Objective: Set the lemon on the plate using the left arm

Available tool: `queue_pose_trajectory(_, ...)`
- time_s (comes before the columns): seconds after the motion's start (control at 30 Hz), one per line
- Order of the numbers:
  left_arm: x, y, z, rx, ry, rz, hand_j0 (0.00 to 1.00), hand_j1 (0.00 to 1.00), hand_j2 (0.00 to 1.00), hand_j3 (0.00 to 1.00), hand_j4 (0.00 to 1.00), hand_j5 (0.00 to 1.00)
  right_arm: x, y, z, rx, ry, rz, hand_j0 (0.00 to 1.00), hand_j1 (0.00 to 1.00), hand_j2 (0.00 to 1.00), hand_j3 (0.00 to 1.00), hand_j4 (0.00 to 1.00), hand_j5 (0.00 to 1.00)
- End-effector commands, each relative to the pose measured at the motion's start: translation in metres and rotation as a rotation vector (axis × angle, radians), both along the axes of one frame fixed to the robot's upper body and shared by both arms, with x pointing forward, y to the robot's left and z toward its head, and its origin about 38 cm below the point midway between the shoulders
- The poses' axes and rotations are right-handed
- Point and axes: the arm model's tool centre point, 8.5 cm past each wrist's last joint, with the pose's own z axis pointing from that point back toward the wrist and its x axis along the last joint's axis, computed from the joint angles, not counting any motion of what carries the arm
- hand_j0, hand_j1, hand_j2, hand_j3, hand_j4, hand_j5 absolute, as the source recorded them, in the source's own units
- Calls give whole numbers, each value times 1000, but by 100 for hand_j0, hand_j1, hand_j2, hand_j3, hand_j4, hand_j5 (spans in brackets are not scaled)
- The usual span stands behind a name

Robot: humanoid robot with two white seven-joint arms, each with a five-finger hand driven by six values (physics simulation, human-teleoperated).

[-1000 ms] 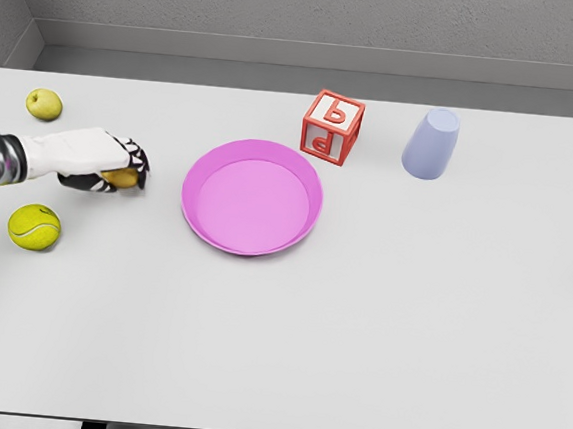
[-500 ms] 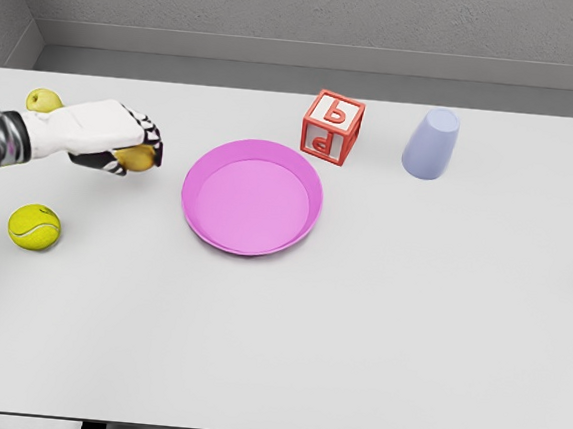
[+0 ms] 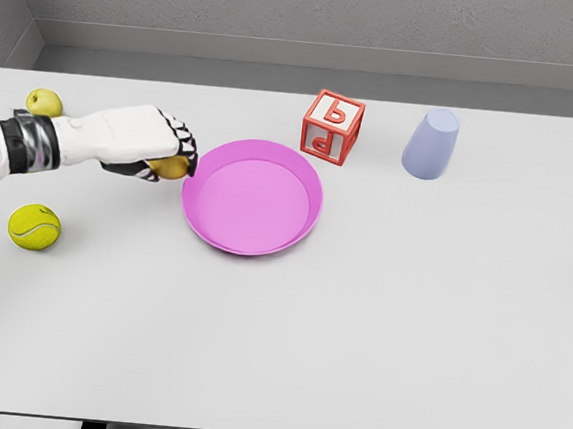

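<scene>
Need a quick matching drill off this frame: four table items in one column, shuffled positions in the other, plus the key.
Things:
1. lemon
2. tennis ball
3. letter block
4. lilac cup

Places:
A. upside down, right of the block
B. held in the left hand, just left of the pink plate rim
C. behind the plate's right side
D. near the table's left edge, in front of the left arm

Pairs: 1-B, 2-D, 3-C, 4-A
</scene>
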Motion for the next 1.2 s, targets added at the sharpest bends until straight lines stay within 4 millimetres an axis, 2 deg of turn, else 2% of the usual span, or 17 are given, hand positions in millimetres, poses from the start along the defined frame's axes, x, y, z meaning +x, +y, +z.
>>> queue_pose_trajectory(0.0,-2,-12,2,-18,-8,-25,50,50,50,50,50,50,0,0,0,0,0,-2,100,100,100,100,100,100)
queue_pose_trajectory(0.2,-11,-35,6,-24,-18,-87,50,50,50,50,50,50,0,0,0,0,0,-2,100,100,100,100,100,100)
queue_pose_trajectory(0.47,-19,-71,-1,-46,-1,-167,51,51,51,51,51,51,0,0,0,0,0,-2,100,100,100,100,100,100)
queue_pose_trajectory(0.5,-19,-72,-1,-47,-1,-168,56,56,56,56,56,56,0,0,0,0,0,-2,100,100,100,100,100,100)
queue_pose_trajectory(0.53,-19,-71,0,-53,-2,-165,80,80,80,80,80,80,0,0,0,0,0,0,100,100,100,100,100,100)
queue_pose_trajectory(0.57,-18,-70,1,-59,-6,-163,98,98,98,98,98,98,0,0,0,0,0,-2,100,100,100,100,100,100)
queue_pose_trajectory(0.63,-17,-68,4,-60,-12,-155,100,100,100,100,100,100,0,0,0,0,0,-2,100,100,100,100,100,100)
queue_pose_trajectory(0.77,-11,-45,16,-98,-36,-94,100,100,100,100,100,100,0,0,0,0,0,0,100,100,100,100,100,100)
queue_pose_trajectory(0.93,-10,27,31,-103,-58,64,100,100,100,100,100,100,0,0,0,0,0,-2,100,100,100,100,100,100)
queue_pose_trajectory(1.0,-13,56,33,-116,-53,130,100,100,100,100,100,100,0,0,0,0,0,0,100,100,100,100,100,100)
queue_pose_trajectory(1.07,-7,81,26,-162,-18,204,100,100,100,100,100,100,0,0,0,0,0,0,100,100,100,100,100,100)
queue_pose_trajectory(1.17,-7,86,26,-149,-15,213,100,100,100,100,100,100,0,0,0,0,0,-2,100,100,100,100,100,100)
